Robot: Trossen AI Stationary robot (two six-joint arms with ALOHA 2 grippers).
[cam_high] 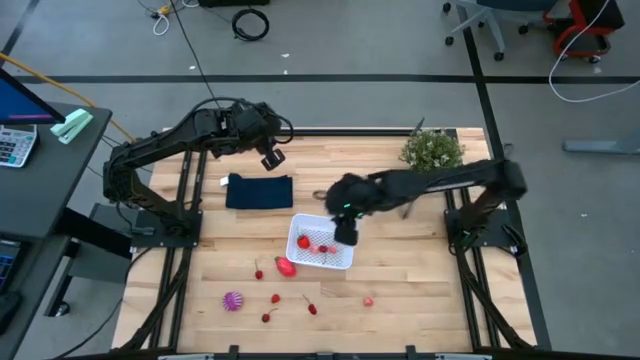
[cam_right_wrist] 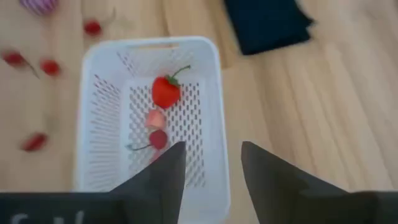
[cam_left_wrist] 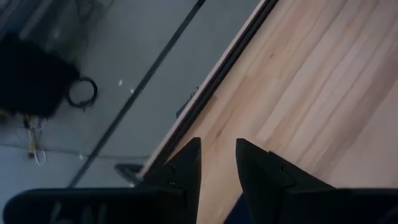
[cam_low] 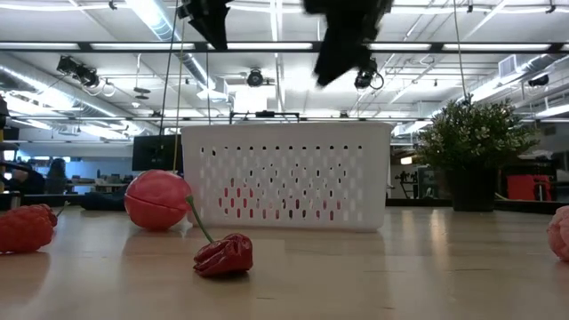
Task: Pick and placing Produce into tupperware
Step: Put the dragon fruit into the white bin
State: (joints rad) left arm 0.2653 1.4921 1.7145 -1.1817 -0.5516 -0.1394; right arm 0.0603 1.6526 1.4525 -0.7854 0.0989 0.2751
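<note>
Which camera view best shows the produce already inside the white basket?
The right wrist view: it looks down into the white basket, showing a strawberry and three smaller pieces. The high view shows them tiny; the low view only through wall slots; the left wrist view not at all.

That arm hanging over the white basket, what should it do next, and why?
Probably lift away and head for another piece. The right hand hovers over the white basket with its fingers apart and nothing between them, and a strawberry and three smaller bits already lie inside. More produce waits on the table, the nearest being the larger red piece just beside the basket.
</note>
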